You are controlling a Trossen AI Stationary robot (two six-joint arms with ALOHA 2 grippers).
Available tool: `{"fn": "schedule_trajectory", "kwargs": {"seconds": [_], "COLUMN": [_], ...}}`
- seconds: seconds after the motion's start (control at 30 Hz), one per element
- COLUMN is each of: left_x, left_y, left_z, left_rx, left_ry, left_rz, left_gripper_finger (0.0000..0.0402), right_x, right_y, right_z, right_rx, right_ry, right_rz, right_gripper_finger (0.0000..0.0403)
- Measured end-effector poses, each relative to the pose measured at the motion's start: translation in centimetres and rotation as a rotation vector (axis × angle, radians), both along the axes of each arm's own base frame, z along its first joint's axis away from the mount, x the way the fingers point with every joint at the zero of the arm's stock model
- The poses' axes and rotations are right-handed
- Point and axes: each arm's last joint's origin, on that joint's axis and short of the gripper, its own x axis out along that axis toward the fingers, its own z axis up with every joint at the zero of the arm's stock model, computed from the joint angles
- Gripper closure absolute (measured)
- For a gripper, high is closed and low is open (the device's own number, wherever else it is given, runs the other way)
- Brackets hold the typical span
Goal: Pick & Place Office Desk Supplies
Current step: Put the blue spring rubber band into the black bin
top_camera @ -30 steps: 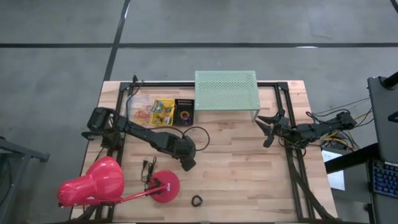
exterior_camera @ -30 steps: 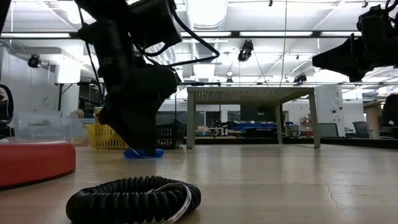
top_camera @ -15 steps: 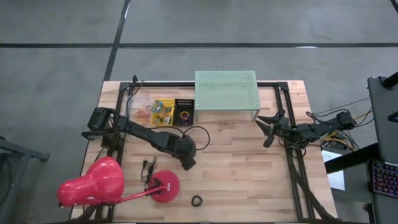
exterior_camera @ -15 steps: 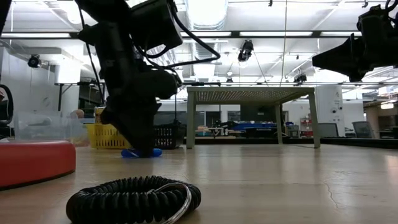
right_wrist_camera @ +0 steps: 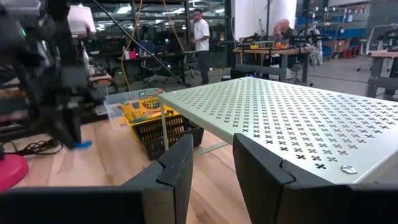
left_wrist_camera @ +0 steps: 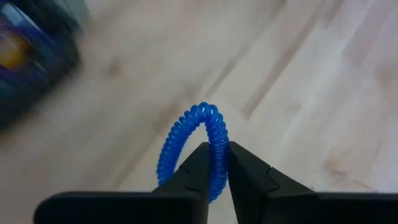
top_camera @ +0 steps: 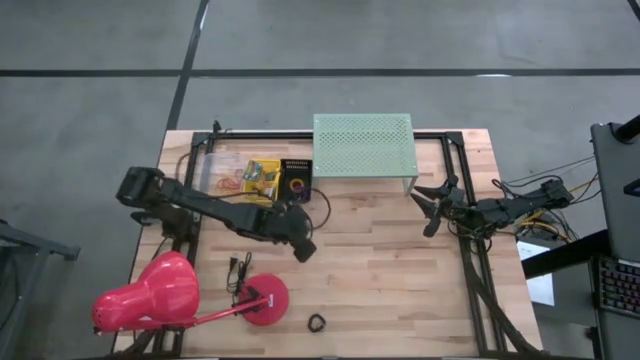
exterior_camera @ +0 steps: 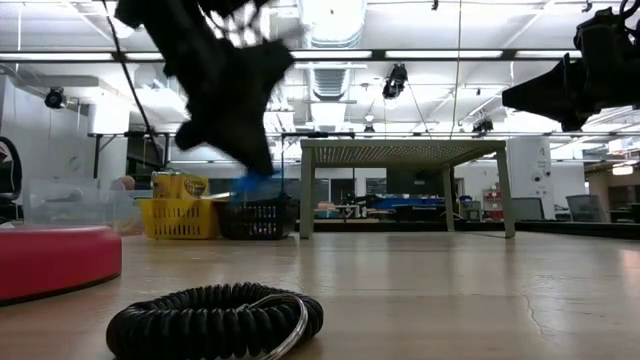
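- Left pincer clenched on the blue coil loop, fingers pinching one side of the ring, the rest arching out beyond the tips
- Same left pincer raised off the wooden surface, near the middle; from the low camera, blue loop hanging at the tips, clear of the wood
- Just beyond that pincer, toward the far edge: black basket with a purple-and-orange ring inside, touching a yellow crayon box; tan rubber bands in a clear bin next to that
- Black coil loop lying flat on the surface, well on the near side of the left pincer, beside the round base of the pink lamp; close up in the low view
- Right pincer hovering at the right side of the surface, well apart from the left one, fingers parted and grasping nothing
- Mint-green perforated shelf just beside the right pincer, its top stretching ahead of the tips
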Motion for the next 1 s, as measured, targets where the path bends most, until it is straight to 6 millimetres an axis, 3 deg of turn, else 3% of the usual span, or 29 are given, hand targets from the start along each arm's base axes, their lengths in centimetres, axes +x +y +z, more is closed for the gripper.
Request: {"fn": "schedule_trajectory", "kwargs": {"seconds": [0.27, 0.47, 0.77, 1.0], "left_x": [-1.5, -1.7, -0.9, -0.2], "left_y": [1.3, 3.7, 8.8, 10.6], "left_z": [4.4, 5.0, 2.8, 0.2], "left_rx": [0.227, 0.339, 0.28, 0.205], "left_ry": [-0.17, -0.206, -0.111, -0.016], "left_rz": [0.156, 0.333, 0.449, 0.45], "left_gripper_finger": [0.0354, 0.0354, 0.0354, 0.0355], "right_x": [0.0, 0.0, 0.0, 0.0], "right_y": [0.0, 0.0, 0.0, 0.0], "right_z": [0.0, 0.0, 0.0, 0.0], "right_rx": [0.0, 0.0, 0.0, 0.0], "right_ry": [0.0, 0.0, 0.0, 0.0], "right_rz": [0.0, 0.0, 0.0, 0.0], "right_gripper_finger": [0.0289, 0.0289, 0.0289, 0.0289]}}
